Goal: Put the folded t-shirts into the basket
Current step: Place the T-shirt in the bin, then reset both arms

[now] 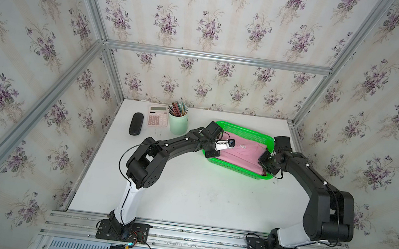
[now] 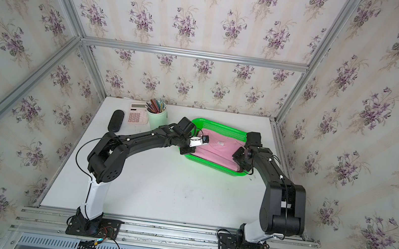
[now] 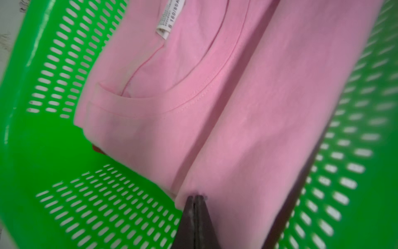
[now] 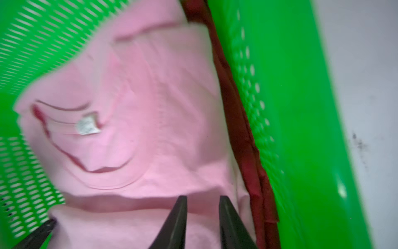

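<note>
The green basket (image 1: pixel 245 131) (image 2: pixel 219 126) sits at the back right of the table. A light pink t-shirt (image 1: pixel 242 152) (image 2: pixel 216 146) (image 3: pixel 215 97) (image 4: pixel 140 107) lies on top inside it, with its white neck label (image 3: pixel 164 25) showing. Under it a dark red t-shirt (image 4: pixel 237 120) (image 3: pixel 97 148) peeks out along the basket wall. My left gripper (image 3: pixel 195 197) is shut, and the pink cloth puckers at its tips on the shirt's edge. My right gripper (image 4: pixel 202 198) hangs open just over the other end of the pink shirt, nothing pinched between its fingers.
At the back left stand a pale green pencil cup (image 1: pixel 177 124), a pink calculator (image 1: pixel 158 116) and a black case (image 1: pixel 136 123). The basket's perforated walls (image 3: pixel 71 64) (image 4: pixel 280 107) enclose both grippers closely.
</note>
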Tool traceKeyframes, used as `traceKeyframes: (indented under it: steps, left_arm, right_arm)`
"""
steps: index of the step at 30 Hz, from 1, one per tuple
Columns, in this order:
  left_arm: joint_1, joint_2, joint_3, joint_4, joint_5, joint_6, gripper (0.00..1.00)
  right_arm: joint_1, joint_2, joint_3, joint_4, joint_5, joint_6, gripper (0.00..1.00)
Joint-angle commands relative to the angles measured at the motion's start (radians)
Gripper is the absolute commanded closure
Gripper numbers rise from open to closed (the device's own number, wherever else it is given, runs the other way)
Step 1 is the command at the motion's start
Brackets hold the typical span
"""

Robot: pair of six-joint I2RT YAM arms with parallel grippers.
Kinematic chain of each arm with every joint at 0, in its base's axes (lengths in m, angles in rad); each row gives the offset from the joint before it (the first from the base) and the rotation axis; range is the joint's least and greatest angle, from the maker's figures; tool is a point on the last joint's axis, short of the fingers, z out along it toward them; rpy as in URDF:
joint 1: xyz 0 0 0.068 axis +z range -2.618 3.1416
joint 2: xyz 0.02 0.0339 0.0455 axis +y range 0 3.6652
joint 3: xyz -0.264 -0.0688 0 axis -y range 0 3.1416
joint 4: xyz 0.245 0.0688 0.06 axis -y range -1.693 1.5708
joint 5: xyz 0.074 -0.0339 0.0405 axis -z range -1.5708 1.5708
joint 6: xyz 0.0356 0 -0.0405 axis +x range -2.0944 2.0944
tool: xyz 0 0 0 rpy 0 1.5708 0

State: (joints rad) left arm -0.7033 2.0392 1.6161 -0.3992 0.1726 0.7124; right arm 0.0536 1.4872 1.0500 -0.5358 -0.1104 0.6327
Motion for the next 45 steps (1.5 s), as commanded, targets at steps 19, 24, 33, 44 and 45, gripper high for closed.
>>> traceKeyframes:
  steps: [19, 24, 33, 44, 45]
  left_arm:
    - [0.036, -0.73, -0.722, 0.756, -0.625, -0.573, 0.05]
    - [0.139, -0.891, -0.966, 0.8, -0.718, -0.616, 0.03]
    - [0.453, -0.996, -1.314, 1.041, -0.573, -0.579, 0.01]
    - [0.589, -0.674, -1.346, 1.384, -0.184, -0.534, 0.01]
    - [0.599, -0.648, -1.335, 1.381, -0.172, -0.538, 0.01]
  right_arm:
    - [0.002, -0.682, -0.773, 1.063, 0.298, -0.462, 0.0]
    - [0.002, -0.661, -0.993, 1.343, 0.269, -0.531, 0.0]
    - [0.001, -0.186, -1.061, 2.04, 0.159, -0.628, 0.0]
    - [0.0, 0.056, -0.904, 1.978, 0.077, -0.672, 0.0]
    - [0.0, 0.037, -0.895, 1.928, 0.074, -0.673, 0.0]
